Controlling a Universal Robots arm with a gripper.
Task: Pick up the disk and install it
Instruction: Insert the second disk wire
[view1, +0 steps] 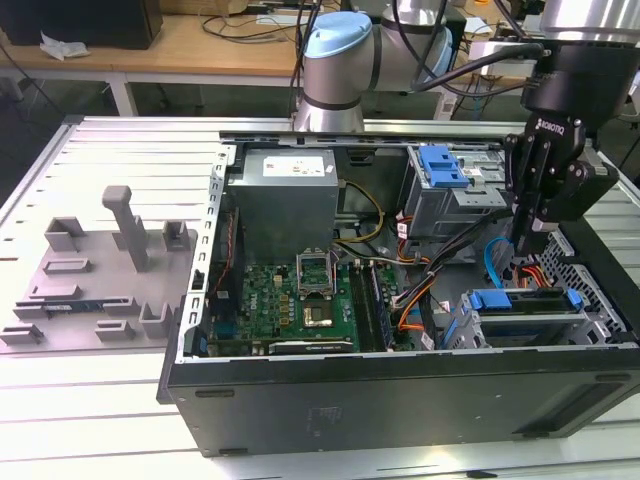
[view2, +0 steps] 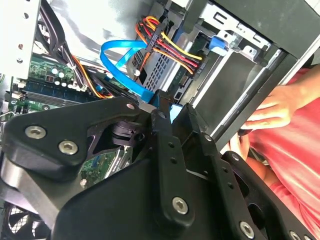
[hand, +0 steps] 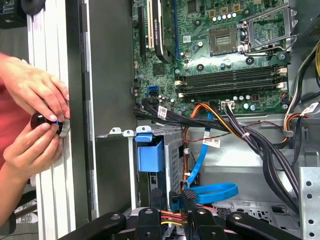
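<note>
Aluminium counter: ribbed silver slats, carrying an open black computer case and grey plastic fixtures.
Room: wooden desks with cables behind.
Claw: black, hanging over the drive bay; it is part open.
Disk: silver metal drive in blue plastic frame, seated in the bay.
Hands: a person's, at the case edge.

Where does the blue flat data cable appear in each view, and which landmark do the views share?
Exterior view: blue cable, inside the case towards the exterior view's right.
Second wrist view: cable looped beside the red-and-yellow wires.
First wrist view: cable looped over the grey case floor.
Shared landmark: green motherboard.
</note>
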